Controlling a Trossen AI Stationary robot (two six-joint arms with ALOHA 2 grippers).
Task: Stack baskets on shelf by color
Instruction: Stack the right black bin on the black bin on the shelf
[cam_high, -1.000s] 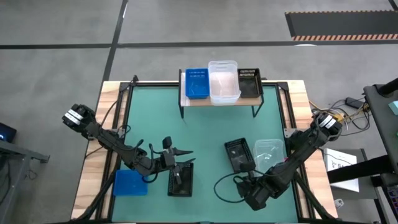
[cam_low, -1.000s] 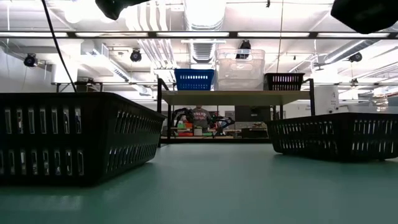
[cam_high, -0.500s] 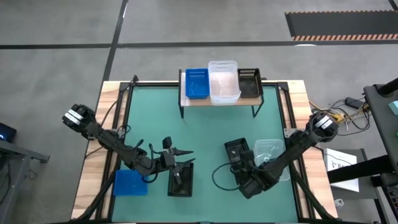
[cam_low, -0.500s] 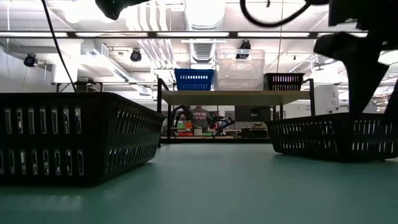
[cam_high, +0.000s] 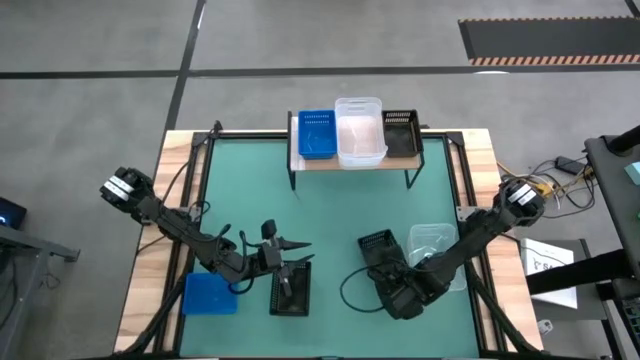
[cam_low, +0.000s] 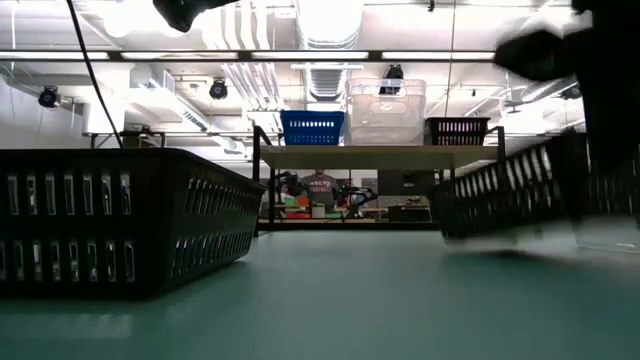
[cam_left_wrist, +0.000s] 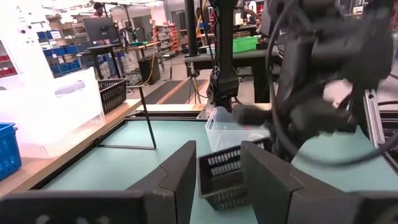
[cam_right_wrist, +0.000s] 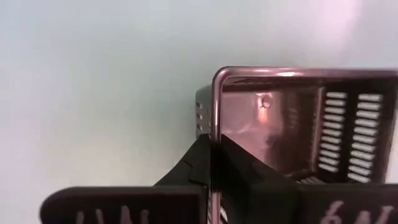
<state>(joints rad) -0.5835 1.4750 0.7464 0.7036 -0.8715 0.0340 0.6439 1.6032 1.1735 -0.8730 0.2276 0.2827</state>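
Observation:
On the wooden shelf (cam_high: 355, 160) at the table's far side stand a blue basket (cam_high: 318, 133), a clear one (cam_high: 360, 130) and a black one (cam_high: 402, 132). At the near right, my right gripper (cam_high: 392, 283) is shut on a black mesh basket (cam_high: 378, 250), which shows tilted in the low view (cam_low: 510, 195). A clear basket (cam_high: 435, 248) stands beside it on the table. My left gripper (cam_left_wrist: 217, 180) hangs open and level over another black basket (cam_high: 290, 290), with nothing between its fingers. A blue basket (cam_high: 210, 294) lies to the left of that one. My right gripper pinches the rim of the black basket's near end wall (cam_right_wrist: 212, 124), below a corner, with one finger inside the basket and one outside. The fingers come steeply from above. The basket is tilted, its held end raised above the other end (cam_low: 450, 225).
The black basket under my left arm fills the low view's left (cam_low: 120, 220). Bare green table top (cam_high: 330, 215) lies between the near baskets and the shelf. Wooden borders (cam_high: 170, 220) run along the table's left and right sides.
My right gripper has moved toward the table's far side and down onto the black mesh basket and taken hold of its rim. That basket, flat on the table before, is now tipped with its held end raised. My left arm has kept still.

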